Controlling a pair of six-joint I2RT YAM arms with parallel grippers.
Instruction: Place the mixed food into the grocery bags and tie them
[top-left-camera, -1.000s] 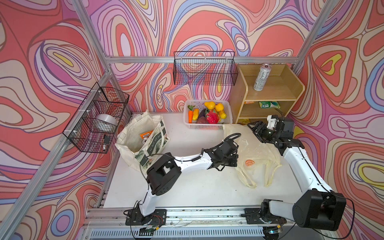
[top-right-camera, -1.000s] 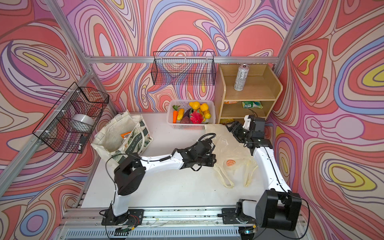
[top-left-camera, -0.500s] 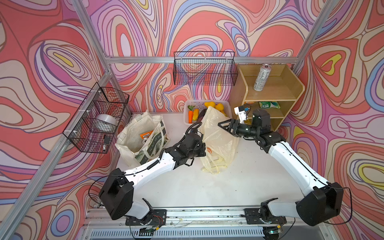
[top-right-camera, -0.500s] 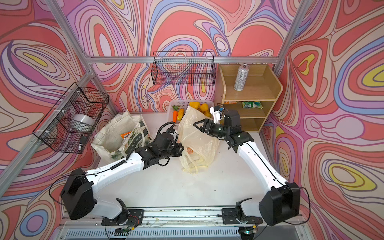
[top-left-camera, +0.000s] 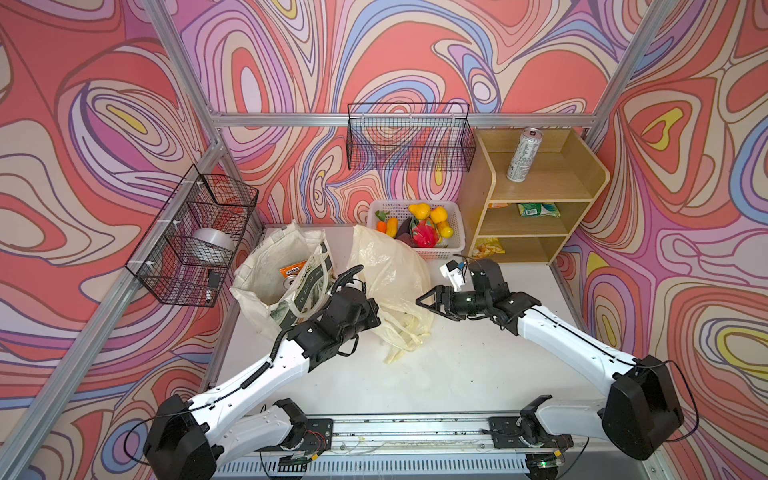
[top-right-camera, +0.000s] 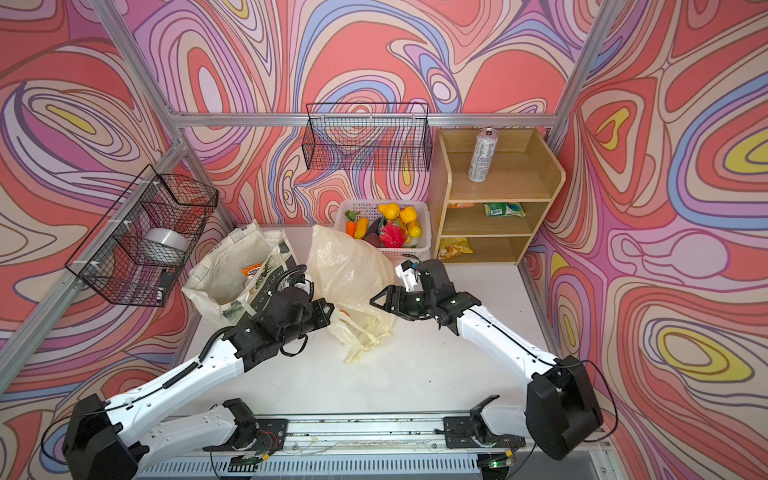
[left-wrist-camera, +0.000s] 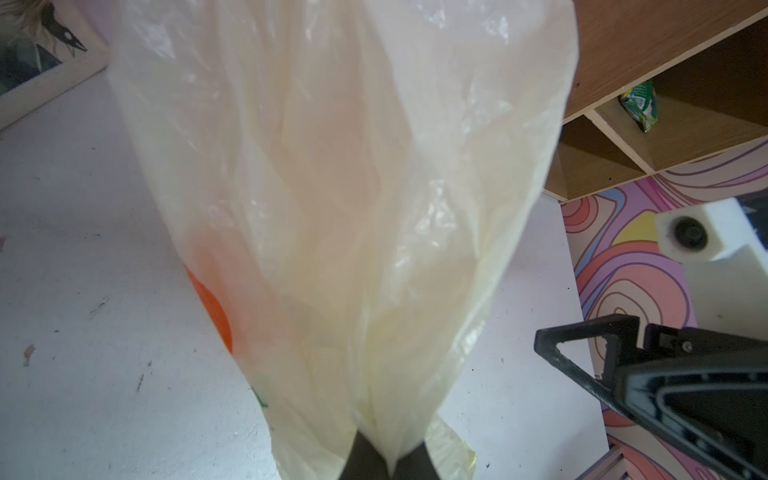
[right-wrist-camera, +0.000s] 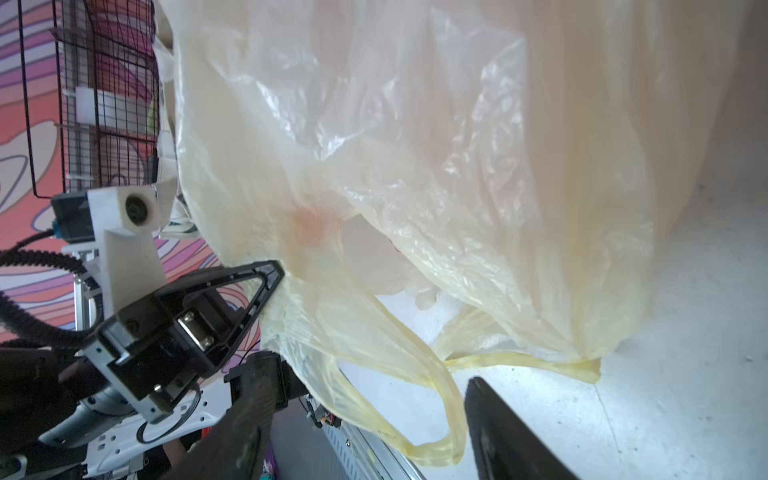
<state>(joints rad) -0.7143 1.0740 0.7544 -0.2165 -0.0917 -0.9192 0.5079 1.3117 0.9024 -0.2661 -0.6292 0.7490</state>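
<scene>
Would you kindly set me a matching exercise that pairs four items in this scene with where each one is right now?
Things:
1. silver can
2. green packet
3. orange packet
4. plastic bag

Places:
A. inside the canvas tote
B. top shelf of the wooden unit
C. pinched in the shut left tool
D. middle shelf of the wooden unit

Pairs: 1-B; 2-D; 3-A; 4-C
</scene>
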